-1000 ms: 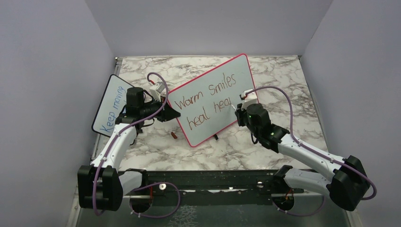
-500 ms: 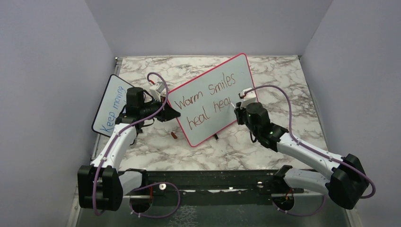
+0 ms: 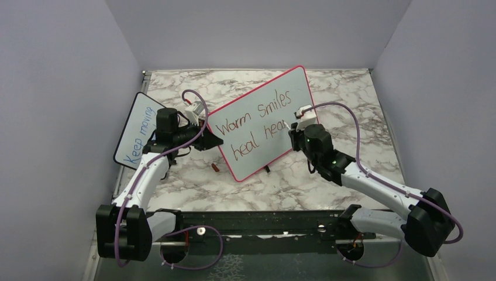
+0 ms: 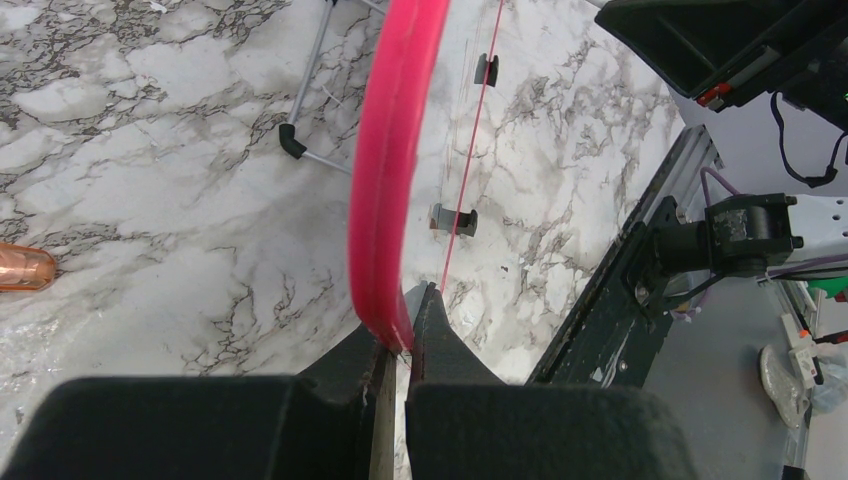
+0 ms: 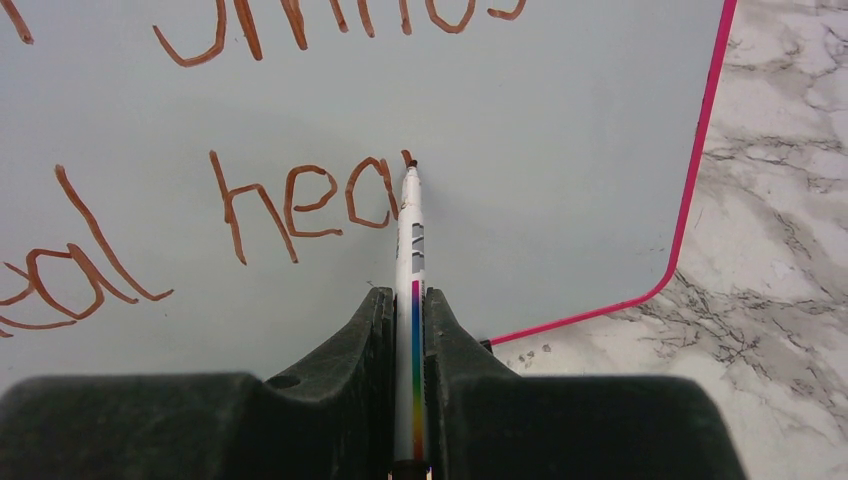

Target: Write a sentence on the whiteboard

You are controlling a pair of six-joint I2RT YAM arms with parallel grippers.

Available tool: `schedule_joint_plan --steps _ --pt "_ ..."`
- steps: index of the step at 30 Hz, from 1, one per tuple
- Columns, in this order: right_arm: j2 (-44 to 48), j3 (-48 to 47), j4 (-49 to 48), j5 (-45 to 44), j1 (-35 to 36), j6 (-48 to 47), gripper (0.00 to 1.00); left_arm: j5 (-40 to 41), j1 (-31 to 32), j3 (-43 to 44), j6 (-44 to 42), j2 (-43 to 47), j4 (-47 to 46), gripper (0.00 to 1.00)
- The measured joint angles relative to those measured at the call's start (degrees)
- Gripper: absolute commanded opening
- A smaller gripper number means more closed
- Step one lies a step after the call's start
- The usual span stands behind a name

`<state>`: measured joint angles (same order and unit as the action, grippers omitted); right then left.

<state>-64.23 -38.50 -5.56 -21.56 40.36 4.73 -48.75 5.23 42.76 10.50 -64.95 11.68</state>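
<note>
The pink-framed whiteboard (image 3: 263, 123) stands tilted in the middle of the marble table. On it the red-brown sentence (image 3: 257, 120) reads "Warm Smiles" and below "heal hea" with a stroke begun after it (image 5: 300, 200). My left gripper (image 3: 212, 140) is shut on the board's left edge; its pink frame (image 4: 395, 180) sits between the jaws. My right gripper (image 3: 294, 139) is shut on a white marker (image 5: 412, 250) with a rainbow stripe. The marker's tip touches the board at the top of the newest stroke.
A smaller black-framed board (image 3: 137, 129) with blue "Keep moving" leans at the left wall. A brown marker cap (image 3: 215, 167) lies on the table (image 3: 327, 93) below the whiteboard's left corner, also in the left wrist view (image 4: 25, 268). Grey walls enclose the table.
The right gripper and marker have moved up and slightly right on the board, adding a stroke after "hea". The left arm and board have stayed still.
</note>
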Motion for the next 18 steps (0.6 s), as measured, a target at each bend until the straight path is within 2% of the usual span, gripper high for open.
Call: schedule_joint_plan --steps 18 --pt "-0.02 -0.50 -0.74 -0.48 -1.09 -0.04 0.01 0.00 0.00 0.00 -0.02 0.00 0.00 0.00"
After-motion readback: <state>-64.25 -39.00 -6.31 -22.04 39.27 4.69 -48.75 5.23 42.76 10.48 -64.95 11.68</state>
